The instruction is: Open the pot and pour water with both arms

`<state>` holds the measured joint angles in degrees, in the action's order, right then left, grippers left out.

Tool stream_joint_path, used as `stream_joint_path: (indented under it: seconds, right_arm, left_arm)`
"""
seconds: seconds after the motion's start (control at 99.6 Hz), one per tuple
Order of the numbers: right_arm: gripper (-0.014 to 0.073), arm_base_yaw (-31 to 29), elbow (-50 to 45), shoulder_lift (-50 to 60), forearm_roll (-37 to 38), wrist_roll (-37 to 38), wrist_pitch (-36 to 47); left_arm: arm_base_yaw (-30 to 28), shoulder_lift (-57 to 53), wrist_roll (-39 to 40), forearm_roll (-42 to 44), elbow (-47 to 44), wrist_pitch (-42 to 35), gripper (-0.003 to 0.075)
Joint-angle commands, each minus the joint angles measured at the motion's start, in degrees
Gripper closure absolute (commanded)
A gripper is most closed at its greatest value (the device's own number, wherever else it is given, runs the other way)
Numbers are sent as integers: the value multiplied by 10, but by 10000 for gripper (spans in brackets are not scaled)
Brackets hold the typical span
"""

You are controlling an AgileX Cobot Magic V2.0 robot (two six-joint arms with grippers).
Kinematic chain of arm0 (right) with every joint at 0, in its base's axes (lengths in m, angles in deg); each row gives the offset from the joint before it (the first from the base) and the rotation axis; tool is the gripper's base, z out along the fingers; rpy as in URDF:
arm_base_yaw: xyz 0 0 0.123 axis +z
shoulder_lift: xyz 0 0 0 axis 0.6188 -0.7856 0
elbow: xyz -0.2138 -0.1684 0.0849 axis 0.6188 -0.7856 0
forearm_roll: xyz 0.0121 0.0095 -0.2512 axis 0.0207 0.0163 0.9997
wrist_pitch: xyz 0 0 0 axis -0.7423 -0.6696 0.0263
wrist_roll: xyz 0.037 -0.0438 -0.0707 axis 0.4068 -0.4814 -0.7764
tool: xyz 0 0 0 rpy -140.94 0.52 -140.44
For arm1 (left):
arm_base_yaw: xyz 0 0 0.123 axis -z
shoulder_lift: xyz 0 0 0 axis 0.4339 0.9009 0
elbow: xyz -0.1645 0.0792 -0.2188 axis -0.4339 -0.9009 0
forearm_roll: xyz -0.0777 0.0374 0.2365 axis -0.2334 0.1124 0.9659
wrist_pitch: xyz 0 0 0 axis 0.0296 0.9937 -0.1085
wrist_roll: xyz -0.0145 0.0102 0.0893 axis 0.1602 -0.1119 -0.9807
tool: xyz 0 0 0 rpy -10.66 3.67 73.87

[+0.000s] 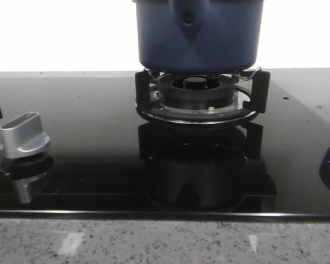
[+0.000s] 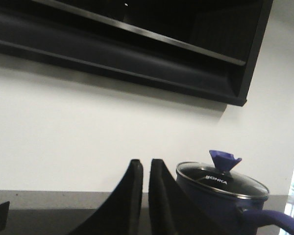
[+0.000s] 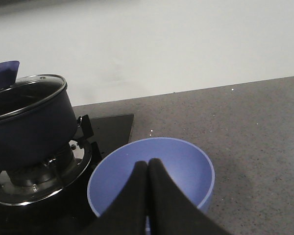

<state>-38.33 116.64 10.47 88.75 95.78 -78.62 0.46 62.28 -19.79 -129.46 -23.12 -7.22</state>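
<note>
On burner stand sat dark navy-blue round pot, glass lid on, awaiting opening. Beside pot: light blue bowl to catch water. Left pincer slightly open, right pincer pressed together, both empty.

Pot: seated on the burner grate, at the rear centre of the glass cooktop. Lid: set on the pot. Control knob: placed on the cooktop, front left. Bowl: placed on the stone counter, beside the cooktop's right edge.

Dark navy pot, glass lid on, upright on burner
</note>
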Motion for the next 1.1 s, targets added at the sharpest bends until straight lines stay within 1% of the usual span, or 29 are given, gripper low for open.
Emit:
stream_joint_path:
  seconds: [0.0, 0.883, 0.954, 0.994, 1.044, 1.074, 1.094]
  right_arm:
    - [662, 0, 12, 2, 2, -7, 39]
    - [662, 0, 9, 2, 2, -7, 39]
    - [662, 0, 9, 2, 2, -7, 39]
    - [662, 0, 9, 2, 2, -7, 39]
    - [662, 0, 9, 2, 2, -7, 39]
    - [662, 0, 9, 2, 2, -7, 39]
    - [662, 0, 9, 2, 2, -7, 39]
  left_arm:
    - [5, 32, 6, -25, 13, 24, 740]
    - [5, 36, 6, -23, 13, 17, 740]
    - [5, 36, -4, 10, 9, 6, 740]
    - [4, 36, -2, 48, 2, 7, 740]
    - [1, 36, 12, 132, -8, 29, 740]
    - [-3, 36, 43, 206, -15, 36, 740]
    - [-4, 36, 67, 237, -20, 36, 740]
